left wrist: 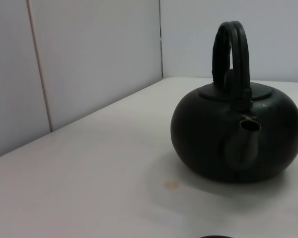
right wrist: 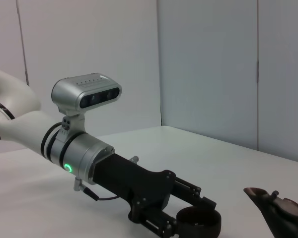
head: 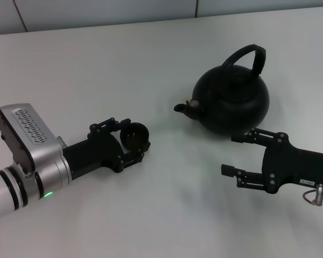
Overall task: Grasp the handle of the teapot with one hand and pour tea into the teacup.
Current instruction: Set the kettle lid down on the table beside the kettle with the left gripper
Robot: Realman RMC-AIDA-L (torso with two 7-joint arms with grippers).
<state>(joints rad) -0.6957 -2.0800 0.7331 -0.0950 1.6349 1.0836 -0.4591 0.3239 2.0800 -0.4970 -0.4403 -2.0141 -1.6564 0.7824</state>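
Round matte black teapot (head: 234,105) upper right, arched handle (head: 249,57) upright, stubby spout pointing left. Tiny dark teacup (head: 135,135) pinched by left gripper (head: 126,140) at centre-left. Right gripper (head: 238,154) spread wide, lower right, just beside the teapot.

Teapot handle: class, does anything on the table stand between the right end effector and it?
Nothing visible does. The right end effector is open beside the teapot, and its handle arches free above. The teacup sits apart, held in the left end effector.
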